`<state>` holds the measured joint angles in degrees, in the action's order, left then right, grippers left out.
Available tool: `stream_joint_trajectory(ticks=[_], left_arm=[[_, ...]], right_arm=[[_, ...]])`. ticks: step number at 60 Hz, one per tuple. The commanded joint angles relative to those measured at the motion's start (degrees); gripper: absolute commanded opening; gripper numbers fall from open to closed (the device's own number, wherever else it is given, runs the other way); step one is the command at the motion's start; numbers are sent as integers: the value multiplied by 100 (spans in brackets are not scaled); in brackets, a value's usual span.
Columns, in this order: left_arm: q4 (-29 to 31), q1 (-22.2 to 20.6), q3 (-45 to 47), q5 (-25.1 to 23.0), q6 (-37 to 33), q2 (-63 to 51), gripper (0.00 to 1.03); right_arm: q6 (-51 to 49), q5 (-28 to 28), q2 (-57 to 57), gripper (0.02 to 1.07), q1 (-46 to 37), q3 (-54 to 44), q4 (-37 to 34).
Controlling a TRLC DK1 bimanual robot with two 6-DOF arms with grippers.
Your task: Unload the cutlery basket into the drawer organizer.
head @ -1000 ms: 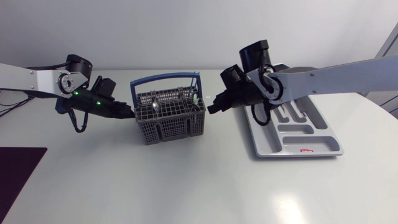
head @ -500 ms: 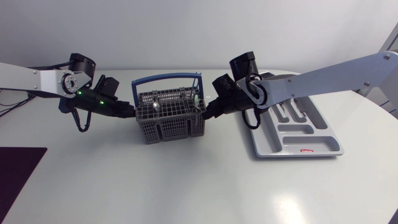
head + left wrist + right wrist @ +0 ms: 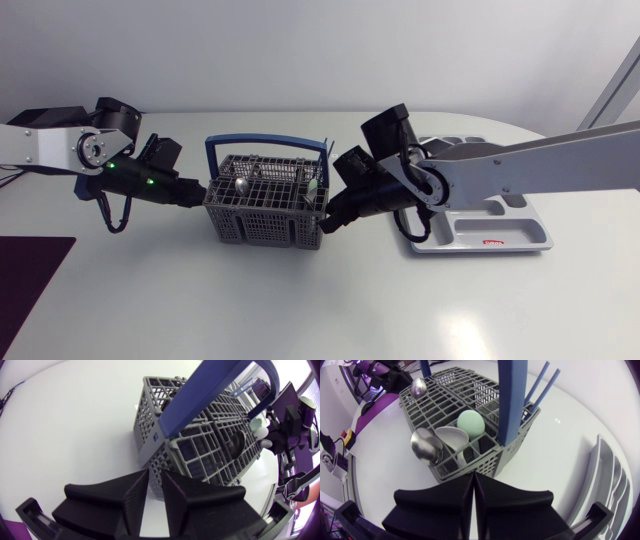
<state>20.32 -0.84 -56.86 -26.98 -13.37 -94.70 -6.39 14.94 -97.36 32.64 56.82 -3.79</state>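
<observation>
Jaws on left arm pinched to a slit on cutlery basket wall — arm low, stretched level over desk. Right arm jaws pressed together, tips at opposite wall — basket mid-desk, beside drawer organizer.

The basket stands on the table between the two tools, the left tool at one end wall and the right tool at the opposite one. Three spoons stand in the compartments just ahead of the right tool, and another is at the far end, near the left tool. The tray lies behind the right tool, partly under its arm.
</observation>
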Motion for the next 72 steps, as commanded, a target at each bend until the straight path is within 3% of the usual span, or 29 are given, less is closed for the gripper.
stream_joint_trajectory(ticks=[1,10,38,42,45,48,57,63,72], left_arm=[[113,-452,307,-483,-166,434,22],[104,-742,501,-475,-166,689,22],[78,-663,413,-466,-263,241,24],[78,-522,377,-457,-325,223,25],[78,-355,360,-457,-369,223,27],[78,-144,351,-457,-404,259,36],[201,392,281,-457,-527,584,51],[517,682,167,-466,-615,953,63],[1036,778,96,-536,-632,1568,63]], right_arm=[[121,176,270,8,234,-197,177],[94,27,472,8,243,-452,212],[-64,-281,508,9,-4,-549,256],[-81,-395,569,18,-30,-610,256],[-117,-430,675,34,-91,-690,256],[-187,-589,806,50,-127,-769,256],[-380,-923,1307,86,-276,-1032,239],[-477,-993,1668,89,-469,-1120,133],[-521,-923,2213,89,-733,-1226,-157]])
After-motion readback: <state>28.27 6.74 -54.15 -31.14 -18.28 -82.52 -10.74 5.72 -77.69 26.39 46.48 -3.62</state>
